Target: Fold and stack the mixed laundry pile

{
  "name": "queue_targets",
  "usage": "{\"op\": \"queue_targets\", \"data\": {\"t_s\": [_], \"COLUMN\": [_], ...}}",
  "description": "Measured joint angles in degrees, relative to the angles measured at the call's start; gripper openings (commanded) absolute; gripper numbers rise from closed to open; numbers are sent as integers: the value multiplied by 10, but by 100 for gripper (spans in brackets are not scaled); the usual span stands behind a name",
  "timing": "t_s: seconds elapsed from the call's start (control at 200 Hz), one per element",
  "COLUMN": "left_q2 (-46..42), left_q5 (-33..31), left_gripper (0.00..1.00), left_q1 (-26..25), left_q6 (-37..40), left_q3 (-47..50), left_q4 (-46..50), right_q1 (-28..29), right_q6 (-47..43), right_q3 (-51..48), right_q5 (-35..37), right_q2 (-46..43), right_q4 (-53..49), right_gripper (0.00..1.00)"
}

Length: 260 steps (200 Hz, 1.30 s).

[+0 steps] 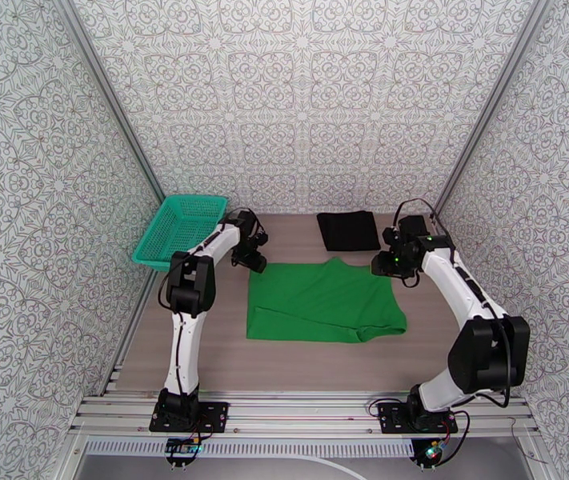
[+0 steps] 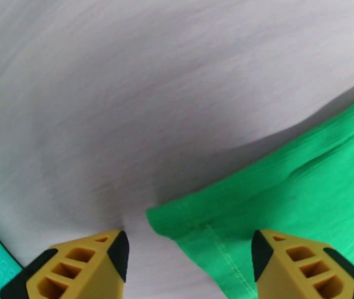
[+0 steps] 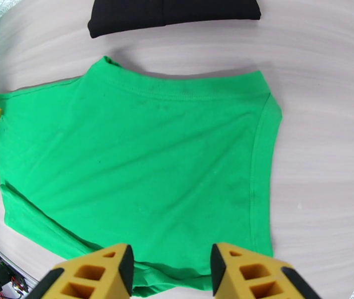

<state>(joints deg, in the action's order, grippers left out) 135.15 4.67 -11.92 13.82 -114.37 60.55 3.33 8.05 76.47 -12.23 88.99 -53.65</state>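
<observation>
Find the green T-shirt flat in the middle of the table, long axis running 9 to 3 o'clock, with the folded black garment at its 12 o'clock, close but apart. See the left gripper over the 10 o'clock corner and the right gripper over the 2 o'clock corner, both with fingers parted and clamped on nothing, the left down close to its own end, the right much higher. Probably calls for pinching both far corners and drawing them toward 6 o'clock, across the long axis.
</observation>
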Motion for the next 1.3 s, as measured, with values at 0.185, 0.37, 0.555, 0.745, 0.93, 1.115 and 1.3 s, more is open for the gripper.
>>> {"op": "queue_targets", "data": {"t_s": [0.185, 0.37, 0.555, 0.745, 0.93, 1.115, 1.3], "left_q2": [1, 11, 30, 37, 44, 45, 24], "left_q5": [2, 10, 13, 12, 10, 17, 16], "left_gripper": [62, 57, 53, 46, 16, 0, 0], "left_q1": [1, 1, 1, 1, 0, -9, -10], "left_q6": [6, 15, 17, 19, 24, 35, 29], "left_q3": [-32, -34, -39, -50, -61, -61, -22], "left_q4": [1, 2, 3, 5, 8, 7, -26], "right_q1": [0, 0, 0, 0, 4, 43, 80], "right_q6": [0, 0, 0, 0, 0, 0, -15], "right_q3": [-17, -21, -23, -32, -36, -3, 103], "right_q5": [-3, -5, -7, -8, -19, -25, -36], "right_q2": [-12, -14, -16, -16, -16, 14, 127], "right_q4": [0, 0, 0, 2, 3, -1, 10], "right_gripper": [47, 47, 47, 47, 48, 49, 47]}}
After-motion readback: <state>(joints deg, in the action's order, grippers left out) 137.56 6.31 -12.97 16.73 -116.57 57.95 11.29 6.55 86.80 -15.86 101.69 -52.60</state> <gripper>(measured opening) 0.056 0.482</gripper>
